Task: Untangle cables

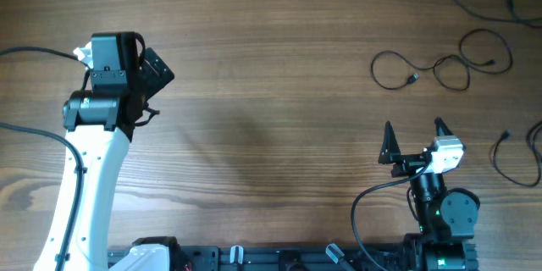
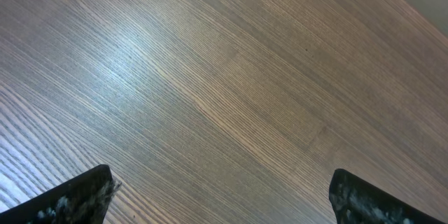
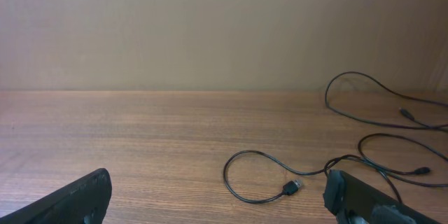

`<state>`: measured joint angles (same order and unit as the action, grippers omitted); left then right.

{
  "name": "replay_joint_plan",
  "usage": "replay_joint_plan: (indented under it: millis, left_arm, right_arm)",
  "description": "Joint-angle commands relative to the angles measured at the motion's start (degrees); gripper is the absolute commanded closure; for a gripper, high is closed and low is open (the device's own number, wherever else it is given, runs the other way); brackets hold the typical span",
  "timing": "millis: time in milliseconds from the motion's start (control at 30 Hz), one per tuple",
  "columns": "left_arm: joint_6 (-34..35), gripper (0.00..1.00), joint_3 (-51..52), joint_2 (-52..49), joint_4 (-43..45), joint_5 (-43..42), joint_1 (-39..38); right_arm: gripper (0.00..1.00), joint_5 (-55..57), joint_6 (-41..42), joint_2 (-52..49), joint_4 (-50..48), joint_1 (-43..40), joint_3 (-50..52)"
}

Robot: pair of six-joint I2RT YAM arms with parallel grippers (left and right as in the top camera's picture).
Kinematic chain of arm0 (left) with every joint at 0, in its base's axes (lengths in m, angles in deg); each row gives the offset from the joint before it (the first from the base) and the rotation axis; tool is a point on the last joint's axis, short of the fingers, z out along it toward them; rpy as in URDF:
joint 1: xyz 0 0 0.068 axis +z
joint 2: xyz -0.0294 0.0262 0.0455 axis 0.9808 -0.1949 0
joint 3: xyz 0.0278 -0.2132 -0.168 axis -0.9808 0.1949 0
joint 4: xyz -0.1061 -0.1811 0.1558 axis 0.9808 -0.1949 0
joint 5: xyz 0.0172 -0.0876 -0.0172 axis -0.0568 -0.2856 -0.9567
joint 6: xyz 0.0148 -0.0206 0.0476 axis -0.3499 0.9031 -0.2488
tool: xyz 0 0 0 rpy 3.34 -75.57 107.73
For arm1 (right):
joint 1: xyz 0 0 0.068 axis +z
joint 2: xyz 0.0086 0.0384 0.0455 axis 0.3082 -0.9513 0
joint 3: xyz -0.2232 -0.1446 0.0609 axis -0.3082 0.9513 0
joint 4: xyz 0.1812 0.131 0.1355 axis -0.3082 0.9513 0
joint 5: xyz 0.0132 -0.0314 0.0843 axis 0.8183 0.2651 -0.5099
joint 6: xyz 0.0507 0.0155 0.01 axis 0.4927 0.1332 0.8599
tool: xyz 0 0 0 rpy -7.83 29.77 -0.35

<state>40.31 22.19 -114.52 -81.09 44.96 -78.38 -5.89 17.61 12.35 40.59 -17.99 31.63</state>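
Wood-grain table (image 1: 271,93), beige wall (image 3: 210,28) behind; cables (image 1: 413,77) lie right — left gripper (image 2: 220,190), right gripper (image 1: 413,125) both spread.

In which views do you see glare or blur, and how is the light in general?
Left wrist view: a bright glare patch lies on the table, upper left, and the left tool has blurred fingers. Right wrist view: soft, even light; the looped cable is sharp, while the right tool is dark and blurred at the bottom corners. Overhead view: even light, only faint shadows.
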Motion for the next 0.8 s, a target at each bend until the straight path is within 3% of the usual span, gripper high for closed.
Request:
replay_joint_plan:
  millis: [0,200,400,600,667,767]
  left_arm:
    - [-0.46,0.00,-0.28,0.22,0.11,0.31,0.22]
    - [-0.46,0.00,-0.26,3.06,-0.04,0.31,-1.01]
    - [-2.27,0.00,1.57,24.50,0.00,1.42,-7.56]
    - [-1.97,0.00,21.46,51.39,6.38,-8.15,0.74]
    - [-9.57,0.00,34.18,63.89,15.63,-17.53,0.74]
    - [-11.45,0.00,47.67,72.85,30.34,-19.26,0.68]
  right_arm:
    - [0.00,-0.33,-0.72,0.72,-0.22,0.17,0.13]
    - [0.00,-0.33,-0.72,0.72,-0.22,0.17,0.13]
    - [0.00,-0.33,-0.72,0.72,-0.22,0.17,0.13]
    - [0.01,-0.33,-0.68,0.72,-0.22,0.17,0.13]
    - [0.00,-0.33,-0.70,0.72,-0.22,0.17,0.13]
    - [0.00,-0.33,-0.72,0.72,-0.22,0.17,0.13]
